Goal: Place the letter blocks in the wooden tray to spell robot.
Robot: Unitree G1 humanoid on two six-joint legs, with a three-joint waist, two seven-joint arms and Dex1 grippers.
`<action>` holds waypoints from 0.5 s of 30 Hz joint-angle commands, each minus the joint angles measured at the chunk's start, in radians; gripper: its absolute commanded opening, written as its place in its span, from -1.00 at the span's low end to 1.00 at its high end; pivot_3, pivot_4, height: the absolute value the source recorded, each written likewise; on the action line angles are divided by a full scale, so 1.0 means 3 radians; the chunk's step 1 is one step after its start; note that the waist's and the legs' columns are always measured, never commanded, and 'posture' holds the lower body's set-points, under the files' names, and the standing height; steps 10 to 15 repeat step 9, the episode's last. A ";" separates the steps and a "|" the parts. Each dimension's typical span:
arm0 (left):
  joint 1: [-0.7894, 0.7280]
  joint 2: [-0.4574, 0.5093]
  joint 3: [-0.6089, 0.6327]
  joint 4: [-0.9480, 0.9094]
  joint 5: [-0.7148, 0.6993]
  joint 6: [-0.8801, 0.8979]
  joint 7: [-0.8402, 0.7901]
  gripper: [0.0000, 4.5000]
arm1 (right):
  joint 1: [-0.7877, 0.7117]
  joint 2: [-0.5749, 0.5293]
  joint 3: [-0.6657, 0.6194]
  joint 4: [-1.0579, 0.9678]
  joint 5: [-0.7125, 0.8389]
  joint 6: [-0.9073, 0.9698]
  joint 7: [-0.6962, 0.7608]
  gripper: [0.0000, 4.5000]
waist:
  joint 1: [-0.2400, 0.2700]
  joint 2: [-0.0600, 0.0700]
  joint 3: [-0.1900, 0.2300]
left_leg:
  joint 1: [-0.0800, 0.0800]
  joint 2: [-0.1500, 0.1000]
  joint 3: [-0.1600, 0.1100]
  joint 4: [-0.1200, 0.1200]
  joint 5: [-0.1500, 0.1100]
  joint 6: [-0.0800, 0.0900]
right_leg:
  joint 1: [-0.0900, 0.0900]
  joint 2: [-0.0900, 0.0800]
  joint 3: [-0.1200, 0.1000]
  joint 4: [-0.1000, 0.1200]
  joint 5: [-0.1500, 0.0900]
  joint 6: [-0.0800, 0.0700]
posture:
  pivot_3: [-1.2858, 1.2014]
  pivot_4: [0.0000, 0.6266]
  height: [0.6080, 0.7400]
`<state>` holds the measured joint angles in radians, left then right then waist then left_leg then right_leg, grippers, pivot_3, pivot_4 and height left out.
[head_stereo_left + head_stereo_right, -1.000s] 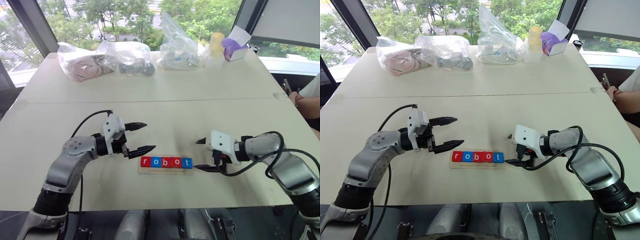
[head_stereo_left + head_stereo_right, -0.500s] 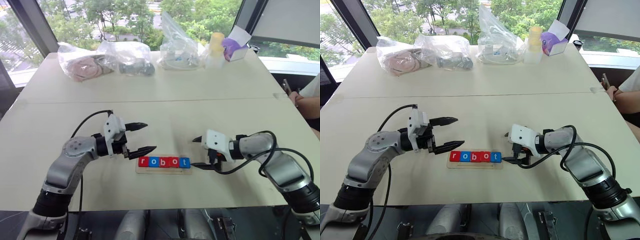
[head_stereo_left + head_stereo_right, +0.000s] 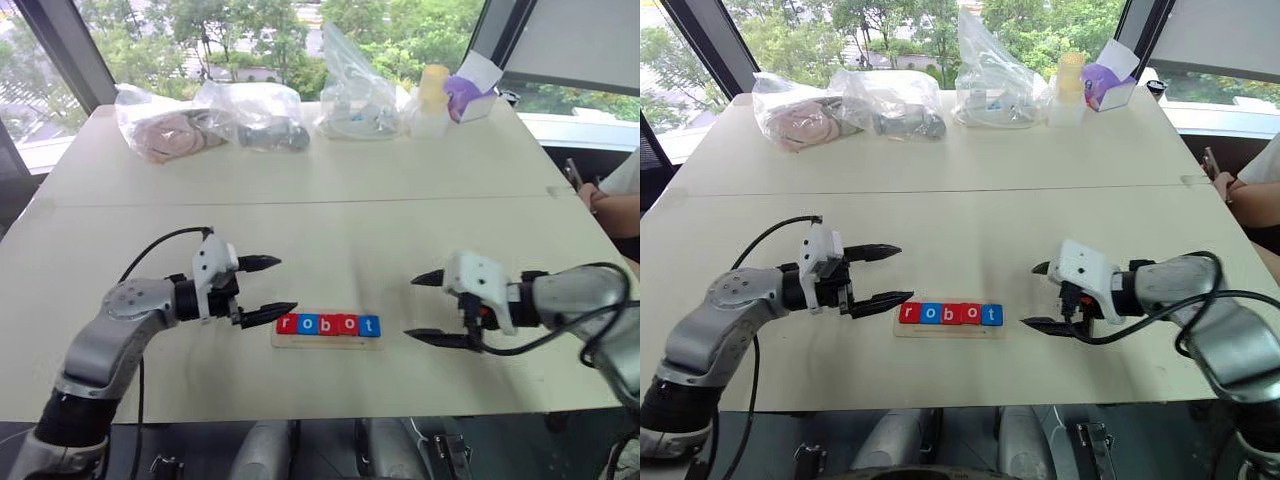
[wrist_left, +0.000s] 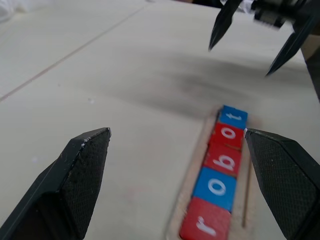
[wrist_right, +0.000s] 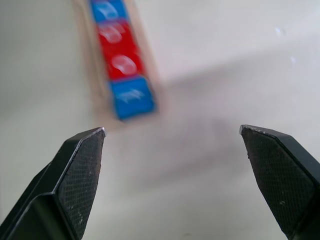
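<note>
I see the letter blocks (image 3: 329, 324) sitting in the wooden tray (image 3: 328, 342) near the table's (image 3: 330, 200) front edge, spelling robot: red r, blue o, red b, red o, blue t. My right gripper (image 3: 433, 308), touching the tray's t end a second ago, has pulled clear, fingers spread and empty. My left gripper (image 3: 264, 288) has eased slightly off the r end, also spread wide.

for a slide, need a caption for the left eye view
Five letter blocks spell robot in the wooden tray, flanked by open grippers.
</note>
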<state>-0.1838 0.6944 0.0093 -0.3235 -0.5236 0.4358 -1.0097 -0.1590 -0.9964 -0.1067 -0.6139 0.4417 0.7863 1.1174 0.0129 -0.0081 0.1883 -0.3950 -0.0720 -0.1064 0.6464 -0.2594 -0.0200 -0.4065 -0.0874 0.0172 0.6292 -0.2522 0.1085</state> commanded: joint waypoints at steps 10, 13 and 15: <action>0.0209 0.0478 0.0290 -0.0293 -0.0251 0.0247 -0.0235 1.00 | 0.0492 -0.0328 -0.0607 -0.0464 0.0782 0.0438 0.0094 0.98 | 0.0002 0.0000 0.0000 | -0.0003 0.0000 0.0001 0.0001 0.0000 0.0000 | 0.0000 -0.0003 0.0000 -0.0003 -0.0002 -0.0002 | 0.03 -0.52 1.00; 0.0209 0.0478 0.0290 -0.0293 -0.0251 0.0247 -0.0235 1.00 | 0.0492 -0.0328 -0.0607 -0.0464 0.0782 0.0438 0.0094 0.98 | 0.0002 0.0000 0.0000 | -0.0003 0.0000 0.0001 0.0001 0.0000 0.0000 | 0.0000 -0.0003 0.0000 -0.0003 -0.0002 -0.0002 | 0.03 -0.52 1.00; 0.0209 0.0478 0.0290 -0.0293 -0.0251 0.0247 -0.0235 1.00 | 0.0492 -0.0328 -0.0607 -0.0464 0.0782 0.0438 0.0094 0.98 | 0.0002 0.0000 0.0000 | -0.0003 0.0000 0.0001 0.0001 0.0000 0.0000 | 0.0000 -0.0003 0.0000 -0.0003 -0.0002 -0.0002 | 0.03 -0.52 1.00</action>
